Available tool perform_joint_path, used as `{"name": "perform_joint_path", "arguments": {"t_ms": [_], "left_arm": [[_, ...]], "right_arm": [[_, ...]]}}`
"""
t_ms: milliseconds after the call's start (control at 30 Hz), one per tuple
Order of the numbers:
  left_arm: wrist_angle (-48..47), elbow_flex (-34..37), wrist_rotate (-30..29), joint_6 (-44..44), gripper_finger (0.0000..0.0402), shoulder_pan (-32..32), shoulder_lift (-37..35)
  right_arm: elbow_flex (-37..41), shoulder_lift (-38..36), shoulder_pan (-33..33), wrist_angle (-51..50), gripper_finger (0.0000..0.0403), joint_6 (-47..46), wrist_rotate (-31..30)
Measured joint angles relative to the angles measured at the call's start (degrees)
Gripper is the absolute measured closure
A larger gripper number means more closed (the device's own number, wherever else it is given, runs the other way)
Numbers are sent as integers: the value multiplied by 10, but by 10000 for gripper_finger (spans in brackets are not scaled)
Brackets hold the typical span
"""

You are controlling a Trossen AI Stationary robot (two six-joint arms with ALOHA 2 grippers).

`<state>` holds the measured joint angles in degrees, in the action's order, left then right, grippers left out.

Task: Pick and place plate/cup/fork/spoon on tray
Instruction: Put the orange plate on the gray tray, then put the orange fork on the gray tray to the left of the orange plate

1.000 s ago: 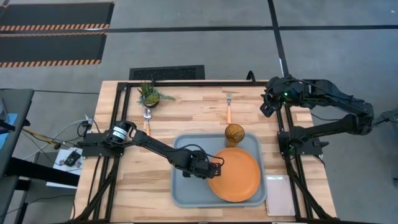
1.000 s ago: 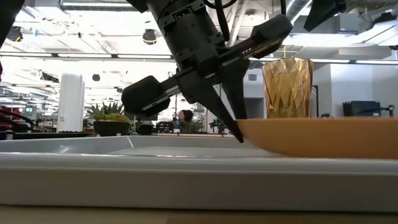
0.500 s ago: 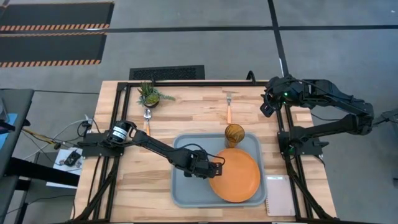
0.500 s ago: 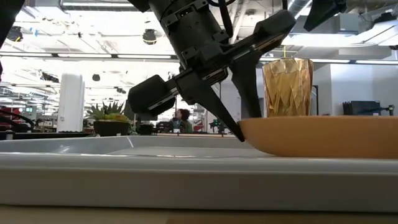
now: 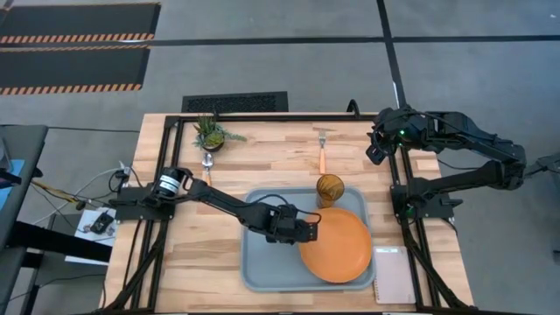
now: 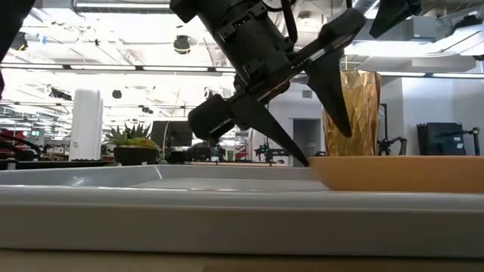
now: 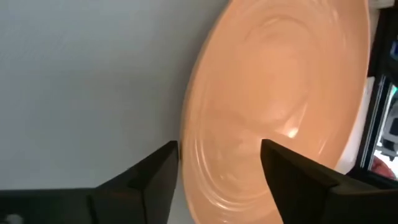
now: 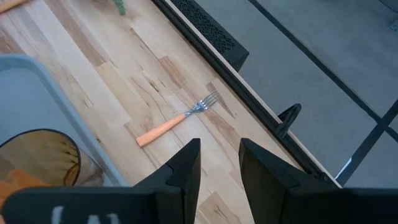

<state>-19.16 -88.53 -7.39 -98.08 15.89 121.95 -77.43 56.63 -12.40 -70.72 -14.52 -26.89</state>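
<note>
Orange plate (image 5: 335, 246) and cup (image 5: 330, 188) sit on tray (image 5: 259, 262); left claw (image 5: 312, 229) released at plate rim. Fork (image 5: 321, 150), spoon (image 5: 207, 167) remain on desk (image 5: 188, 254).

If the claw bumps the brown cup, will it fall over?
Maybe. The cup looks taller than wide in the low view, so a high bump could tip it. Being round, it might then roll. It looks light, standing in the tray beside the plate.

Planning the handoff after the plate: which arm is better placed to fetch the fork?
Right, probably. The right end effector hovers at the table's back-right, open, close to the fork, which lies bare on the wood. The left end effector is over the tray at the plate.
</note>
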Motion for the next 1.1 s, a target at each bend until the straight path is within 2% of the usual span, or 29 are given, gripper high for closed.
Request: {"name": "perform_joint_path", "arguments": {"t_ms": [133, 500, 667, 833, 933, 1100], "left_arm": [[-4, 0, 11, 4, 174, -3, 0], [-12, 0, 31, 26, 173, -1, -17], [-87, -1, 20, 33, 173, 0, -68], [-184, 0, -39, 30, 173, -2, -133], [-232, -1, -78, 45, 173, -17, -175], [-307, -1, -122, 84, 173, -51, -252]], "right_arm": [[0, 0, 0, 0, 269, 0, 0], [0, 0, 0, 0, 269, 0, 0], [0, 0, 0, 0, 269, 0, 0], [0, 0, 0, 0, 269, -3, 0], [0, 2, -1, 1, 269, -34, 0], [-1, 43, -15, 36, 269, -74, 1]]}}
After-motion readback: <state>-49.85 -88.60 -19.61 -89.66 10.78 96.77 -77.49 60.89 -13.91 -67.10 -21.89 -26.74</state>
